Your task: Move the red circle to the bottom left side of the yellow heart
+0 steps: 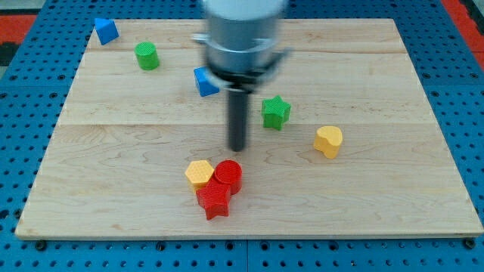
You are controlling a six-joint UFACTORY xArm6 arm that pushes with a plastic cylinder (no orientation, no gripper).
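The red circle sits low on the board, touching a yellow hexagon on its left and a red star below it. The yellow heart lies apart at the view's right. My tip stands just above the red circle, a short gap away, and well to the left of the yellow heart.
A green star lies right of the rod. A blue block sits partly behind the arm. A green cylinder and a blue triangular block are at the top left. The wooden board rests on a blue pegboard.
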